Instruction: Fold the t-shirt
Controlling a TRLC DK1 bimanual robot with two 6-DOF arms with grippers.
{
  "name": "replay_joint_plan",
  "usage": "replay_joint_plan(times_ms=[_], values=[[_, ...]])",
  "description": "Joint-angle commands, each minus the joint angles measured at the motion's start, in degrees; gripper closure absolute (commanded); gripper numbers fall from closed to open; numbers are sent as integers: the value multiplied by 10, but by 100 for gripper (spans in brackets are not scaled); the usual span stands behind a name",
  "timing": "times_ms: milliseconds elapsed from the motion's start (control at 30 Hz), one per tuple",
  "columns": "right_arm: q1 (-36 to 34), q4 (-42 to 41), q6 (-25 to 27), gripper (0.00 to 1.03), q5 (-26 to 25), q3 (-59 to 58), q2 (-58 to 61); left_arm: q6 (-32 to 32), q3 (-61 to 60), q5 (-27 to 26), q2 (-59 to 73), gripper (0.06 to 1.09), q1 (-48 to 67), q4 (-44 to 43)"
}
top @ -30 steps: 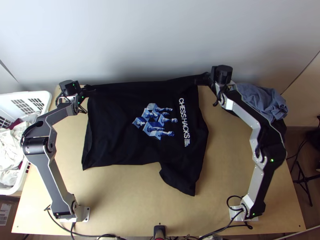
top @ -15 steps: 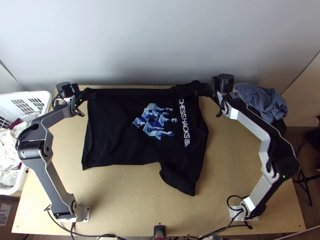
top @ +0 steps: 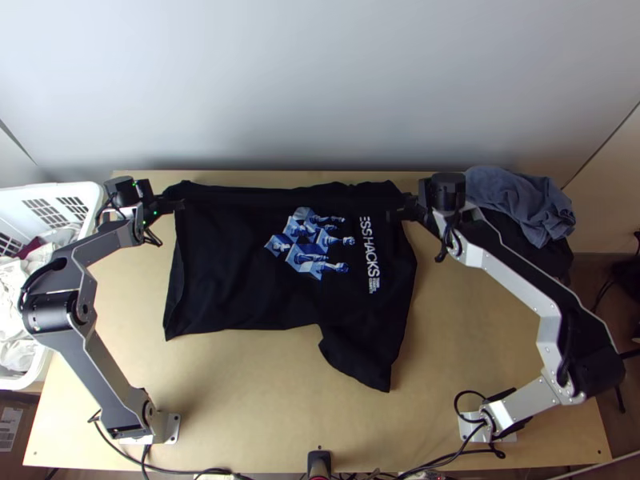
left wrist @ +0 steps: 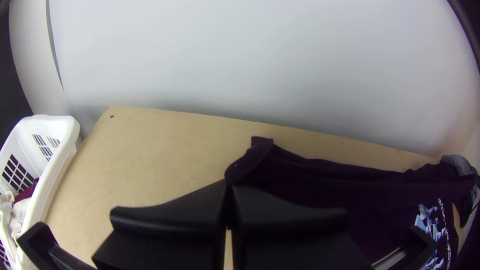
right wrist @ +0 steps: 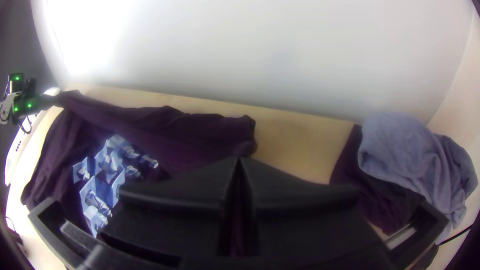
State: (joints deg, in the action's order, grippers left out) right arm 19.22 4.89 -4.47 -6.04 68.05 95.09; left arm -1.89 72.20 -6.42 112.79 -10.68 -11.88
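t-shirt [top: 232, 280] gripped at two places along its upper part

pale wooden table [top: 264, 400], lit softly, with a plain grey-white wall [top: 320, 80] rising behind its far edge. over at the left edge of the frame there's a white slatted basket [top: 90, 192] with crumpled laundry [top: 16, 320] in it, and at the upper right a blue-grey cloth [top: 520, 200] sits bunched on top of some dark fabric [top: 558, 256]. a small black device [top: 319, 462] stands at the bottom middle, cables trailing to both sides of it.

the shirt takes up the middle of the table, black, mostly spread, its body reaching to the left and one sleeve [top: 360, 360] poking down toward the lower middle of the frame. pale blue and white block shapes [top: 308, 244] are printed on it, with white lettering [top: 370, 260] running down just to their right. along the top a long fold goes from side to side, some cloth ruffled above it.

at the shirt's upper left corner the left gripper [top: 181, 206] is clenched on the fabric; from its wrist the fingers meet at a dark pinch of cloth. the right gripper [top: 392, 214], at the upper right of the shirt, has its jaws pressed together on the fabric too.
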Motion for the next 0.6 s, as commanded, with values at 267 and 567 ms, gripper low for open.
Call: replay_joint_plan(times_ms=[267, 567], values=[[24, 24, -6, 100, 1, -106, -81, 9, -97, -2, -57, 105, 0, -23], [24, -59, -16, 100, 2, -171, -57, 24, -120, -2, -57, 103, 6, -41]])
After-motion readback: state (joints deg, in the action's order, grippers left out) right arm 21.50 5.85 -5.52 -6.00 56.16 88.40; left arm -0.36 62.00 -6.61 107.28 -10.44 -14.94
